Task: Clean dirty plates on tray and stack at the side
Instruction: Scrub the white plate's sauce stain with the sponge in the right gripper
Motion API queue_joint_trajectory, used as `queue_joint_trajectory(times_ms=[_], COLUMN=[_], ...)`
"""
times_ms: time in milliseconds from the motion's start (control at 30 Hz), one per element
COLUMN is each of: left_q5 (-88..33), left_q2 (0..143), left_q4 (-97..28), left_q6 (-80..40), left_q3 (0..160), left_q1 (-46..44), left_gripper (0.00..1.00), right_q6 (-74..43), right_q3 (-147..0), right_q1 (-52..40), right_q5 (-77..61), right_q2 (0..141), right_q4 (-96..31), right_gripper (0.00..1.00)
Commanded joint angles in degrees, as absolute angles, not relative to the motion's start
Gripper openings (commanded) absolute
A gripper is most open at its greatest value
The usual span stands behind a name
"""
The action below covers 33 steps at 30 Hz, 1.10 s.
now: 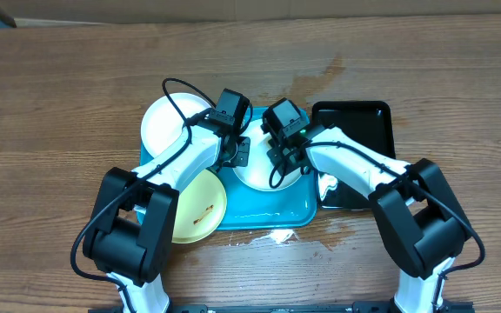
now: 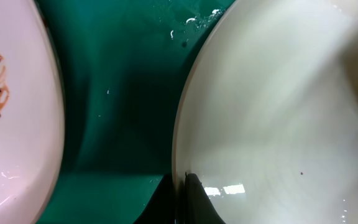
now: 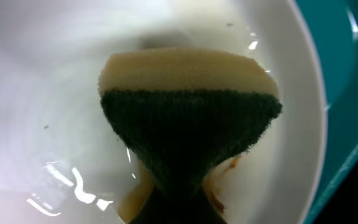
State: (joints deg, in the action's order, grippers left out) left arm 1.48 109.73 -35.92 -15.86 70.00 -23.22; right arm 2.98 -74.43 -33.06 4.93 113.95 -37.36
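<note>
A white plate [image 1: 252, 176] lies in the right half of the turquoise tray [image 1: 268, 213]. My left gripper [image 1: 241, 155] is shut on its left rim; in the left wrist view the fingertips [image 2: 194, 193] pinch the edge of this plate [image 2: 278, 112]. My right gripper [image 1: 287, 162] is shut on a yellow sponge with a dark green scouring side [image 3: 188, 118], which is pressed into the wet plate [image 3: 42, 93]. A second white plate [image 1: 165, 126] overhangs the tray's back left corner. A pale yellow plate [image 1: 200, 209] with a brown smear sits at the front left.
A glossy black tray [image 1: 355, 130] stands right of the turquoise one. Water is spilled on the wooden table [image 1: 277, 236] at the tray's front edge. A smeared plate [image 2: 11, 106] lies close to the left of the held plate.
</note>
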Motion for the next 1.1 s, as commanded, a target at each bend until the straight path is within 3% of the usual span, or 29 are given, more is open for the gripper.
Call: queue_joint_trajectory(times_ms=[0, 1067], left_q5=[0.4, 0.38], left_q2=[112.12, 112.12], left_q4=[-36.77, -36.77], left_q6=[-12.36, -12.19], left_q3=[68.73, 68.73], left_q1=[-23.64, -23.66], left_gripper=[0.04, 0.04], right_q6=[2.74, -1.83], right_q3=[-72.69, -72.93], right_q1=[-30.5, -29.74], right_q5=[8.12, 7.92], right_q2=[116.18, 119.17], right_q4=[-37.06, -21.56], right_gripper=[0.04, 0.04])
